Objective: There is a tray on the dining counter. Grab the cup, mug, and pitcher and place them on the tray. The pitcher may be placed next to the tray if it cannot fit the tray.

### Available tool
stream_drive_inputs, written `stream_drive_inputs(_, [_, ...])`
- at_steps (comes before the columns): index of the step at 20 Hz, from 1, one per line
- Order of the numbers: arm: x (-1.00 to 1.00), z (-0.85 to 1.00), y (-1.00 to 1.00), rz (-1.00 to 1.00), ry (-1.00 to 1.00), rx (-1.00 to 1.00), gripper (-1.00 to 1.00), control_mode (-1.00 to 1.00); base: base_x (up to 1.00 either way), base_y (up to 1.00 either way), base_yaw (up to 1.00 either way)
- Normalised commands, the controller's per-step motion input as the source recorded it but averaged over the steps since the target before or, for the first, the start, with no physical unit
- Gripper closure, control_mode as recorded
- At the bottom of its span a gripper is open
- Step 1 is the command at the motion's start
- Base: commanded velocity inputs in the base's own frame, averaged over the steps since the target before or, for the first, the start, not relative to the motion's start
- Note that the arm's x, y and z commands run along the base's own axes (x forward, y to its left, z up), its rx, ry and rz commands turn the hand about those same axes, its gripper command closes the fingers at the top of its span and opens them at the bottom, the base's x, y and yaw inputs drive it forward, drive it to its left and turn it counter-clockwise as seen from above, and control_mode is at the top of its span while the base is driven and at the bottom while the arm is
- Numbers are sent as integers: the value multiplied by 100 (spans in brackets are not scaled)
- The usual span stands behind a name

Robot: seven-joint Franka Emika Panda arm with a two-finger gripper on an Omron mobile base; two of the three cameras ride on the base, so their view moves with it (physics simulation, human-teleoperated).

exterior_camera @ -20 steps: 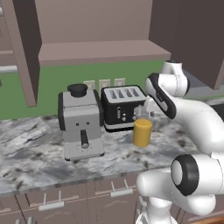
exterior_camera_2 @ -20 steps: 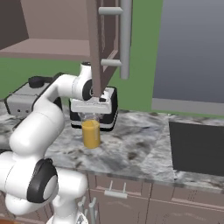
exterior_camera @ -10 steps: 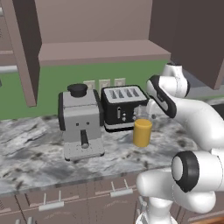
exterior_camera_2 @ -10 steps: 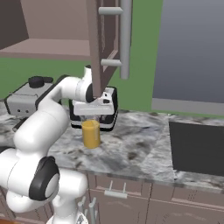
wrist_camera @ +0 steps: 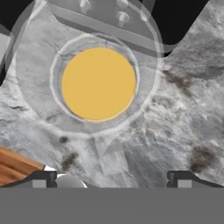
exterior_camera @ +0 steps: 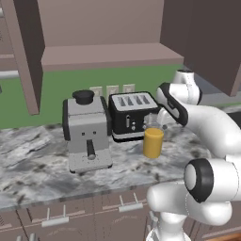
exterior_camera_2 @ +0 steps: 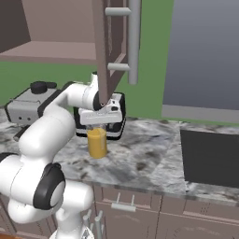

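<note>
pitcher: the yellow-orange cylinder (exterior_camera: 153,142) stands upright on the marbled desk (exterior_camera: 42,164), just in front of the right end of the black toaster (exterior_camera: 132,115). From the right base view (exterior_camera_2: 97,142) it sits close to the toaster's lower left corner; whether the two touch I cannot tell. In the hand view it is seen from straight above as an orange disc (wrist_camera: 98,83) inside a pale ring.

tool: it hangs just above the pitcher's rim (exterior_camera_2: 100,117), pointing down, jaws spread wide and holding nothing. In the hand view the two dark fingertips (wrist_camera: 43,178) stand far apart at the lower edge, the pitcher lying beyond them toward the top of the view, not between them.

toaster: black, four slots on top, standing at the back of the desk against the green wall (exterior_camera: 56,96); in the hand view its dark body (wrist_camera: 175,22) lies just past the pitcher.

coffee machine: a grey machine with a black knob on top (exterior_camera: 87,134), just left of the toaster and well left of the pitcher.

desk: grey-white marbled top over brown cabinet drawers with pale handles (exterior_camera: 124,206).

cooktop: a dark flat panel (exterior_camera_2: 210,158) set in the desk, well to the right of the pitcher.

upper cabinets: brown, hanging above (exterior_camera: 108,28); in the right base view a cabinet edge with a long grey handle (exterior_camera_2: 134,42) hangs above the arm.
</note>
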Motion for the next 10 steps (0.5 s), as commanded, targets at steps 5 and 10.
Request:
stream_drive_inputs(5, [3,-4,0,6,0,0,-100,-100,0,0,0])
stream_drive_inputs(10, [0,-3,0,6,1,0,-100,-100,0,0,0])
